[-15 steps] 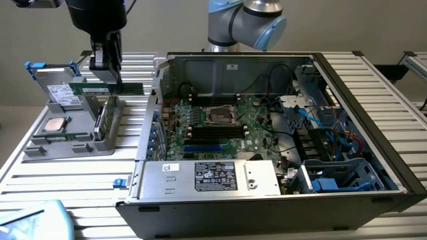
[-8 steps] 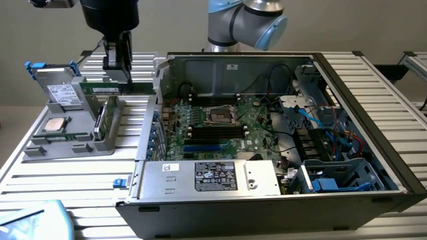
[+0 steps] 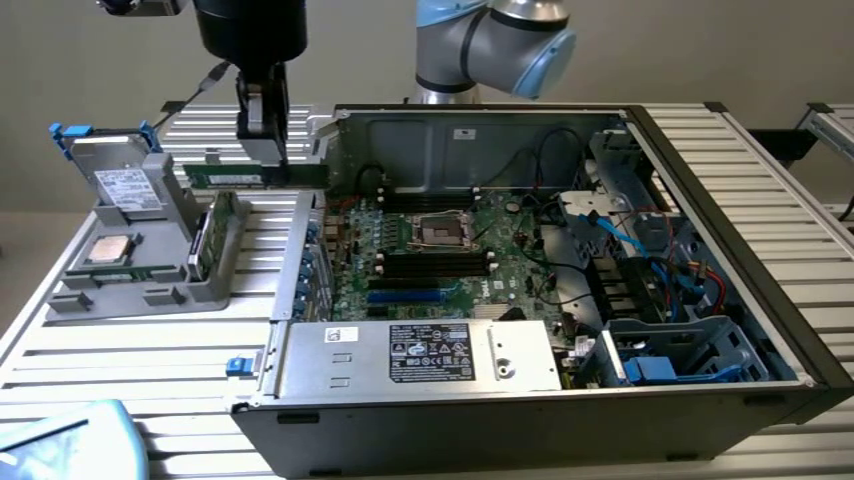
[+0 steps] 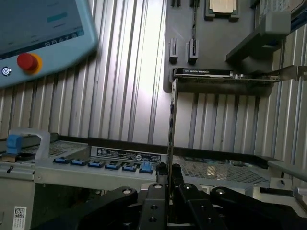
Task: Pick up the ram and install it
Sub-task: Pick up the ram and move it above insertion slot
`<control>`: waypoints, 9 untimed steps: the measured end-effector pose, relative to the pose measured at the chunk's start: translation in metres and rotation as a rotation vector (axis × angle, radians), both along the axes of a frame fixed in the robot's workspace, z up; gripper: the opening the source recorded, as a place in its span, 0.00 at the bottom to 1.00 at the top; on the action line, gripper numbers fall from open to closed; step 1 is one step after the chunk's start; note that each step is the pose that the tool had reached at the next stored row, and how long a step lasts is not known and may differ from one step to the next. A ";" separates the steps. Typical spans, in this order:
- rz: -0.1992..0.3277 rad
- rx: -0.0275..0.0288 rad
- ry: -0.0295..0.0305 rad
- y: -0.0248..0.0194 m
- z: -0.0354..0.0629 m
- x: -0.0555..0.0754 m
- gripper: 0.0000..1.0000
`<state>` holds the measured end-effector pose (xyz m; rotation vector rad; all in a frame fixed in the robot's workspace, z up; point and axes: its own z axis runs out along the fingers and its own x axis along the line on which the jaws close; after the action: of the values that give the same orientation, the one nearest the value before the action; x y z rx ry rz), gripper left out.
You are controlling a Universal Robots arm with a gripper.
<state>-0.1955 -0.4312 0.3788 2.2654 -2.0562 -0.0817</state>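
The ram (image 3: 254,176) is a long green stick held level in the air, between the grey holder tray (image 3: 80,300) and the open computer case (image 3: 534,400). My gripper (image 3: 263,155) comes down from above and is shut on the stick's upper edge near its middle. In the wrist view the ram (image 4: 170,124) shows edge-on as a thin strip rising from between my closed fingers (image 4: 156,194). Dark memory slots (image 3: 434,262) lie on the motherboard (image 3: 501,260) inside the case, below the processor socket (image 3: 441,230).
The grey tray holds a square silver processor chip (image 3: 110,250), an upright green board with a metal bracket (image 3: 214,235) and a drive (image 3: 127,185). The case's left wall (image 3: 320,150) stands close to the ram's end. A teach pendant (image 3: 67,440) lies at the front corner.
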 end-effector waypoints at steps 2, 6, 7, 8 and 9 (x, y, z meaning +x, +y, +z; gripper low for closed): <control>0.000 0.0000 -0.0004 0.0000 0.0001 0.006 0.14; 0.000 0.0000 -0.0009 0.0000 0.0002 0.017 0.14; 0.000 0.0000 -0.0011 0.0000 0.0002 0.020 0.14; 0.000 0.0000 -0.0012 0.0000 0.0003 0.023 0.14; 0.000 0.0000 -0.0014 0.0000 0.0003 0.026 0.14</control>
<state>-0.1699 -0.4311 0.3791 2.2662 -2.0568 -0.0801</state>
